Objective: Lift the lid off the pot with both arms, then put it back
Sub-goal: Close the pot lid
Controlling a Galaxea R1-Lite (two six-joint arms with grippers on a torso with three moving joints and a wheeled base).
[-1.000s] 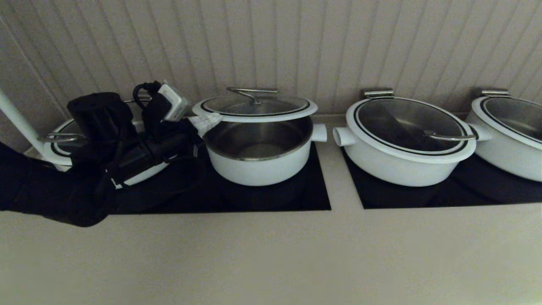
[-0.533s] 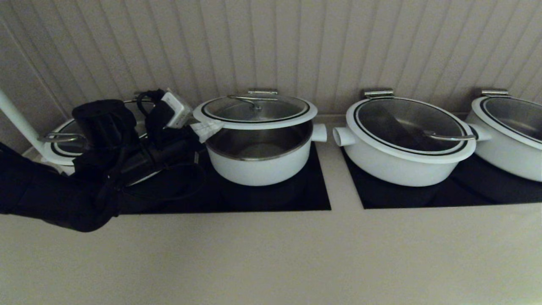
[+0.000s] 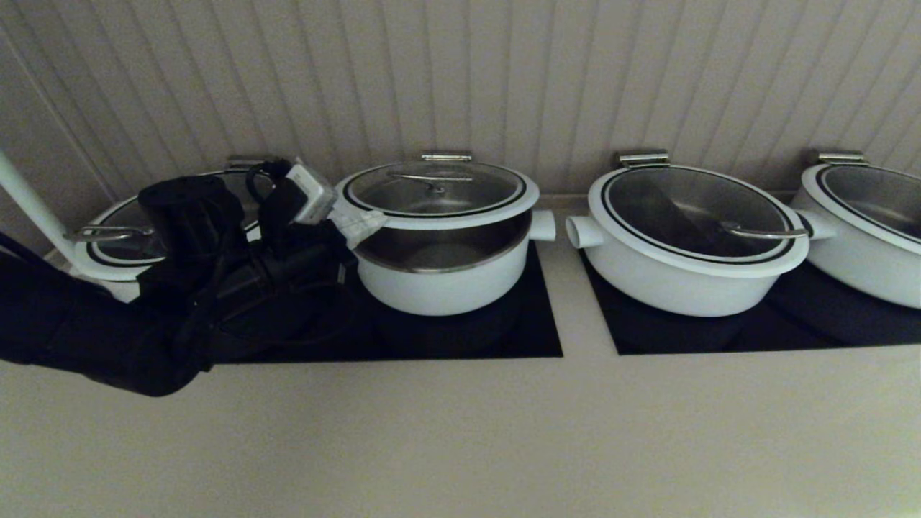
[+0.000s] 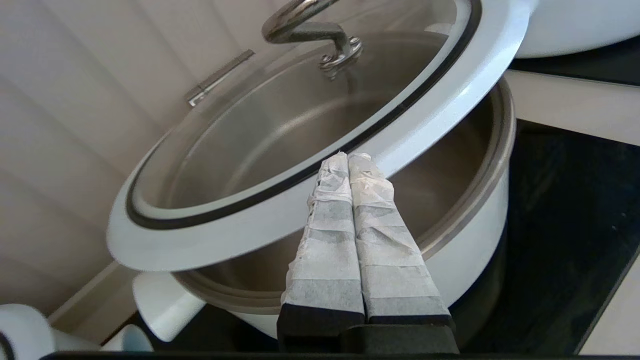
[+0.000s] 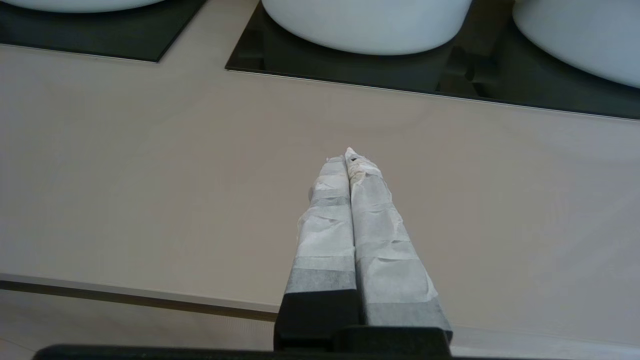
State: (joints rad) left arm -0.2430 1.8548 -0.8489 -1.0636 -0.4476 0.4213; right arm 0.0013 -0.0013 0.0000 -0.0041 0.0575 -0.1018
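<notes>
The lid (image 3: 435,188), glass with a white rim and a steel wire handle (image 4: 320,35), hangs tilted over the pot (image 3: 442,284). Its front and left edge is raised, so the steel bowl shows beneath. My left gripper (image 3: 357,223) is shut, with its wrapped tips on top of the lid's left rim. In the left wrist view the left gripper (image 4: 348,157) has both fingers pressed together against the white rim of the lid (image 4: 280,130), above the pot's wall (image 4: 475,220). My right gripper (image 5: 348,156) is shut and empty over the beige counter, out of the head view.
A wider lidded white pot (image 3: 691,237) stands to the right, another (image 3: 870,223) at the far right, and a third (image 3: 115,237) behind my left arm. Black cooktop panels (image 3: 532,324) lie under them. A white pole (image 3: 29,208) stands at the left. A panelled wall is close behind.
The lid has come down a little at its front edge, tilting as it sank. My left arm has moved lower and slightly right with it.
</notes>
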